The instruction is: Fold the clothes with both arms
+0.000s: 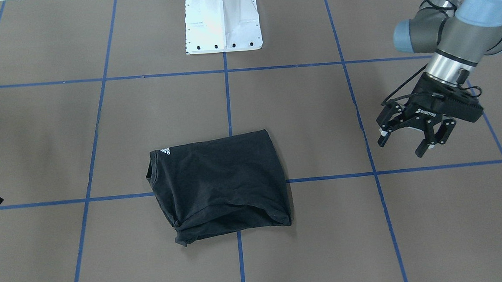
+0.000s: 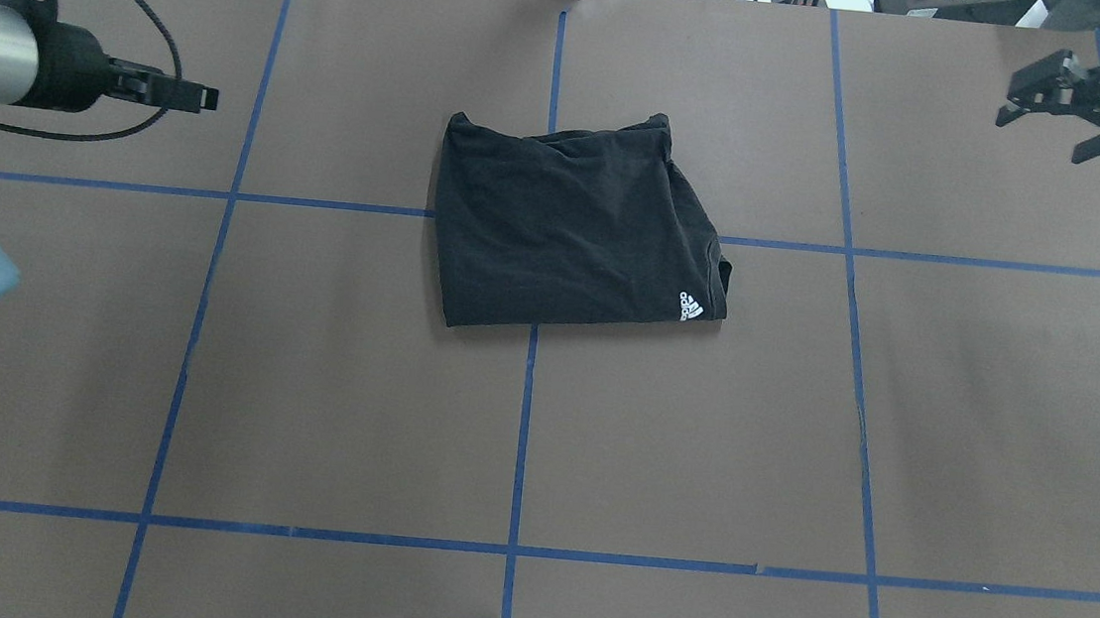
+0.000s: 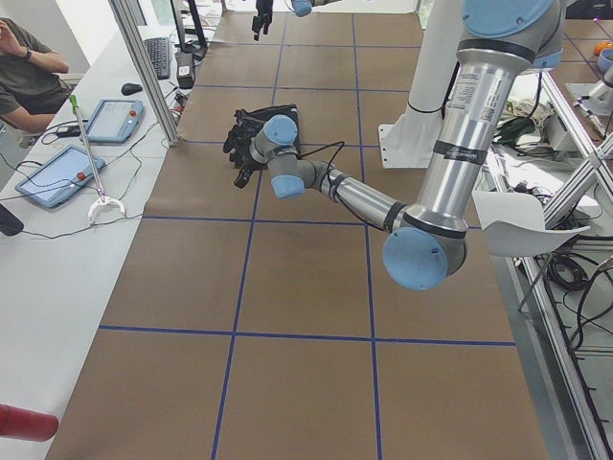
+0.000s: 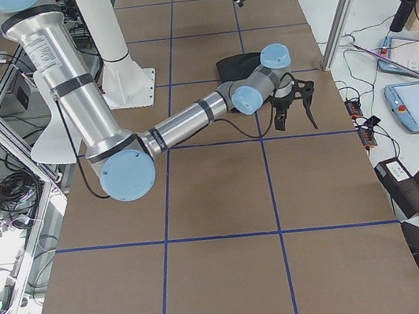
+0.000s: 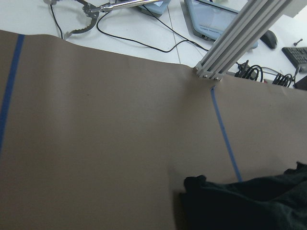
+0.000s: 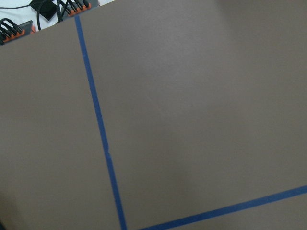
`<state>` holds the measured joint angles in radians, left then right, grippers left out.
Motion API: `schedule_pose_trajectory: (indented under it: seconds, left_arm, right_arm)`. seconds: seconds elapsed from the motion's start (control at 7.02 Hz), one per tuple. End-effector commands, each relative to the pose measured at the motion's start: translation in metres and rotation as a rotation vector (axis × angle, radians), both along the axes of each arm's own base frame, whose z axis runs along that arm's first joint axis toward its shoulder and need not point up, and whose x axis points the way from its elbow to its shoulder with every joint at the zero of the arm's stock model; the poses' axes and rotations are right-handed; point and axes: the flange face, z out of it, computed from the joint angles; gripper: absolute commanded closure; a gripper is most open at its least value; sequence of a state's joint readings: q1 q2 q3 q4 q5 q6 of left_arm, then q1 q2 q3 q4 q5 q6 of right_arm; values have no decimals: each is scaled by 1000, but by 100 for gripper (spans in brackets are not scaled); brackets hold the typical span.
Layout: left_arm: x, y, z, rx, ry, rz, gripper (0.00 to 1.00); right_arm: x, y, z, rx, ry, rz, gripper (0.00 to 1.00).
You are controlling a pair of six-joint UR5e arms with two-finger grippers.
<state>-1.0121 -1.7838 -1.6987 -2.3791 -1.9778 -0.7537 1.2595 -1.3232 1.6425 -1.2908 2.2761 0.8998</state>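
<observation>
Overhead exterior view, findings by item.

Surface [image 2: 305, 377]: brown sheet marked with a blue tape grid. It carries the shirt alone within the working area.

Arms: left arm [image 1: 457, 28] and right arm [image 4: 188, 120] both stand out toward opposite ends of the surface, well apart from the shirt. Neither touches any cloth.

Shirt [image 2: 567, 231]: lies at the middle of the surface, on the far side from the robot's base, straddling a crossing of tape lines. It is folded into a compact, roughly rectangular packet, sleeves tucked out of sight. The block logo does not show. The edge on the operators' side shows stacked layers, slightly bunched and uneven.

Claws: left claw [image 1: 404, 145] is released, fingers spread, holding nothing. Right claw [image 2: 1043, 138] likewise appears released and empty, raised off the surface.

Neck logo [image 2: 690, 307]: white, visible at one corner of the packet, facing up.

Assessment: folding appears essentially complete. The only work left, if any, would be squaring the bunched edge. No further fold seems called for.
</observation>
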Motion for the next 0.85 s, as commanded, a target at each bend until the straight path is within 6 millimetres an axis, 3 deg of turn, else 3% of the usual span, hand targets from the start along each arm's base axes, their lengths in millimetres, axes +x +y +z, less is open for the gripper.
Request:
schedule_pose_trajectory:
  seconds: [0.0, 0.14, 0.28, 0.43, 0.71]
  left_arm:
    - [-90, -17, 38, 53, -171, 86, 0]
    - [-133, -18, 62, 88, -263, 100, 0]
    - [-168, -5, 98, 85, -329, 142, 0]
    - [-179, 21, 130, 21, -280, 200, 0]
    - [-185, 38, 154, -136, -154, 303, 0]
  right_arm:
    - [72, 56, 65, 76, 40, -87, 0]
    - [101, 71, 86, 108, 49, -115, 0]
    - [123, 82, 106, 118, 69, -123, 0]
    - [141, 85, 112, 131, 85, -131, 0]
    - [175, 92, 128, 176, 140, -248, 0]
